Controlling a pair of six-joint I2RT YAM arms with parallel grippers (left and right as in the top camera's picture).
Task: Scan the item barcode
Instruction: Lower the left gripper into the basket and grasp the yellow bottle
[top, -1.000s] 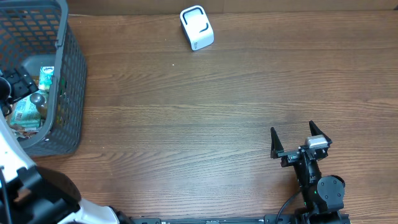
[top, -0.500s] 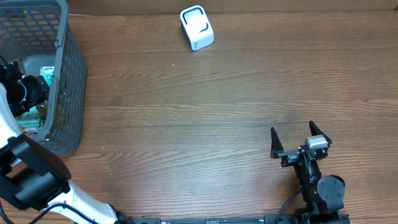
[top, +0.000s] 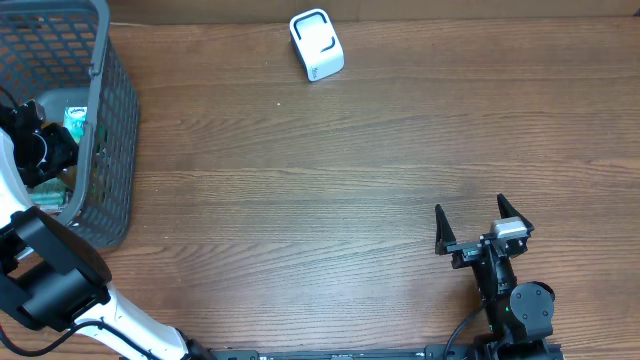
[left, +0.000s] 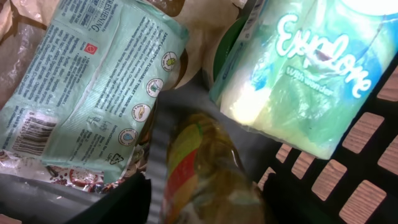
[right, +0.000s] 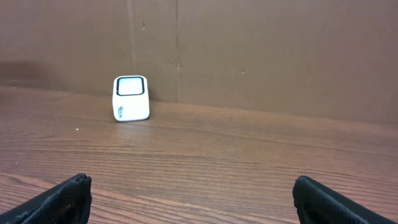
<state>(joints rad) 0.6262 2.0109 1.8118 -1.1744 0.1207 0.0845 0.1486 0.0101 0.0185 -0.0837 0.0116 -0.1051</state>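
Observation:
In the left wrist view my left gripper (left: 205, 186) reaches down into the grey mesh basket (top: 110, 120), its jaws standing either side of a small bottle (left: 199, 155) with a yellow and red label. The right finger lies against the bottle, while a narrow gap shows at the left finger. From overhead the left gripper (top: 45, 150) sits inside the basket at the table's left edge. The white scanner (top: 316, 44) stands at the far middle of the table, and the right wrist view shows the scanner (right: 130, 98) too. My right gripper (top: 482, 222) rests open and empty near the front right.
Beside the bottle lie a mint-green packet (left: 93, 87) with a barcode (left: 31, 127) showing and a green "Explore" pack (left: 305, 81). The basket wall (left: 348, 180) is close on the right. Bare wooden table (top: 330, 200) stretches between basket, scanner and right arm.
The left arm has dropped deeper into the basket and its jaws have narrowed around the bottle. The right arm has stayed still.

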